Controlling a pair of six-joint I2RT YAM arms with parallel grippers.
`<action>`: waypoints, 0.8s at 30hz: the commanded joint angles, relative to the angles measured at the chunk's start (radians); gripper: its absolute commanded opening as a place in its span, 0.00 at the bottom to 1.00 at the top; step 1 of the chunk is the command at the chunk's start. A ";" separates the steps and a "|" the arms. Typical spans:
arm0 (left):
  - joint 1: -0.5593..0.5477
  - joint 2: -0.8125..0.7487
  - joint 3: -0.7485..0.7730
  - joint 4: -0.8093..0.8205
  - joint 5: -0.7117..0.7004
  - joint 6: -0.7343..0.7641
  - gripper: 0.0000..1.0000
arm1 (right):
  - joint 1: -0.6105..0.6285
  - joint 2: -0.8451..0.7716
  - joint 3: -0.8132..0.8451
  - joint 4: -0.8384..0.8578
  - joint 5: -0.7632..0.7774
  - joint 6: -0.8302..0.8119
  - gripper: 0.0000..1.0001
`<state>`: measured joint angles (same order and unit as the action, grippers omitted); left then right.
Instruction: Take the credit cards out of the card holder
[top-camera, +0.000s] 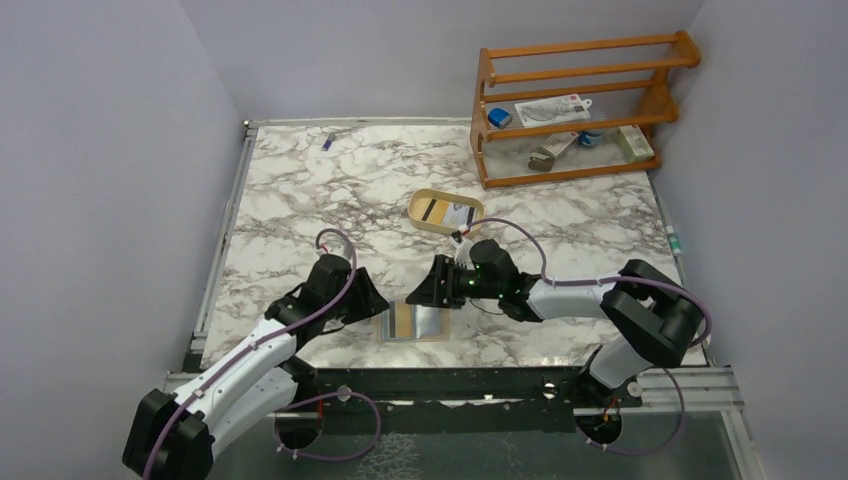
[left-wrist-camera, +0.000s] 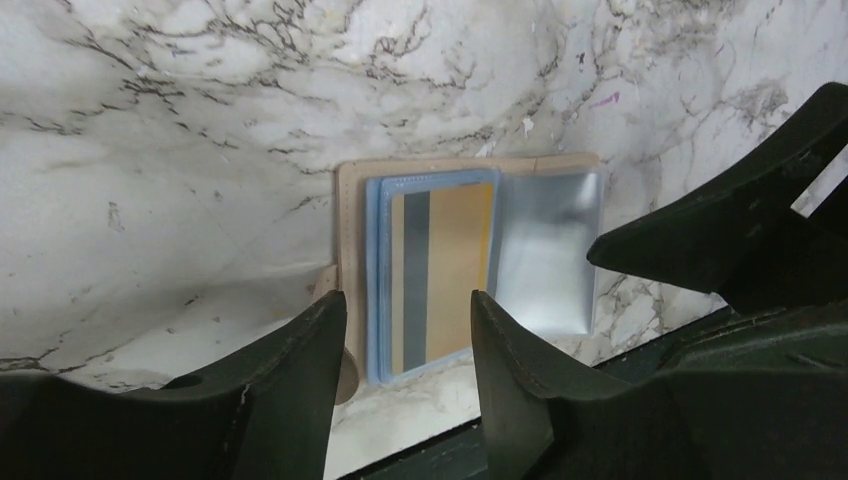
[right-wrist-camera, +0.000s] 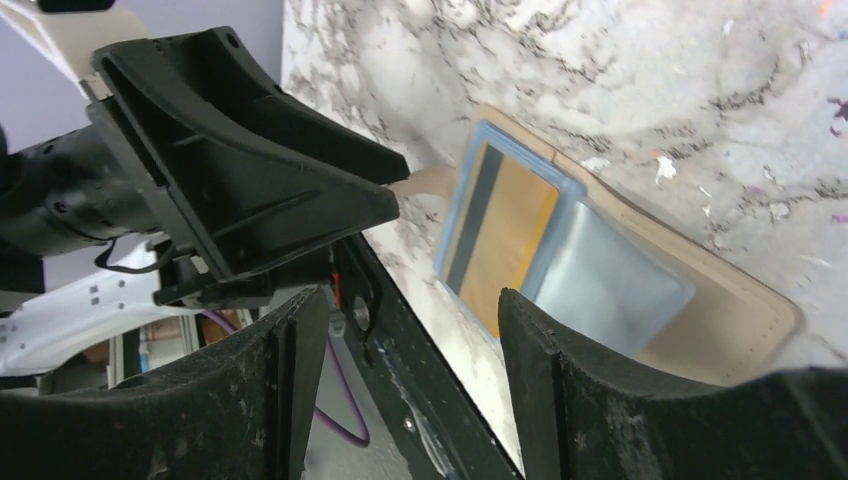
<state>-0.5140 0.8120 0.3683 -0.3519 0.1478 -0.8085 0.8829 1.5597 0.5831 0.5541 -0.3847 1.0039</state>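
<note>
The left gripper (left-wrist-camera: 408, 300) has its two fingers (left-wrist-camera: 290, 385) spread wide, one on each side of the near end of a blue-edged sleeve (left-wrist-camera: 375, 270), with nothing pinched between them; whether they touch the wallet cannot be told. The right gripper (right-wrist-camera: 412, 295) is likewise parted and empty, hanging just to the right of the left one, the two nearly nose to nose above the same spot in the top view. Under both lies the one card holder (top-camera: 415, 322), tan, opened flat at the near edge of the marble table (top-camera: 300, 190), about midway between the arms. It shows two plastic sleeves: the blue-edged one on its left half holds a single credit card (left-wrist-camera: 450, 270), gold with a dark stripe along its length, and a clear silvery sleeve (left-wrist-camera: 550, 250) on the right half shows no card through it. Farther back, right of centre, one oval tan tray (top-camera: 420, 203) holds what look like two cards (top-camera: 458, 215), one dark-striped and one whitish. At the far right stands one wooden rack (top-camera: 487, 100) with several small items on its shelves, and one small purple item (top-camera: 328, 140) lies near the far edge.
</note>
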 joint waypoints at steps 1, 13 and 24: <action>-0.078 -0.010 0.018 -0.082 -0.094 -0.055 0.51 | 0.013 0.002 -0.008 -0.057 -0.044 -0.032 0.68; -0.212 -0.008 0.000 -0.171 -0.268 -0.141 0.45 | 0.028 0.145 0.007 0.060 -0.116 0.028 0.68; -0.219 -0.005 0.176 -0.324 -0.476 -0.122 0.44 | 0.030 0.169 0.006 0.083 -0.144 0.027 0.68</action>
<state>-0.7292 0.8043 0.4770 -0.6186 -0.2394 -0.9421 0.9043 1.7058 0.5816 0.5999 -0.4911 1.0248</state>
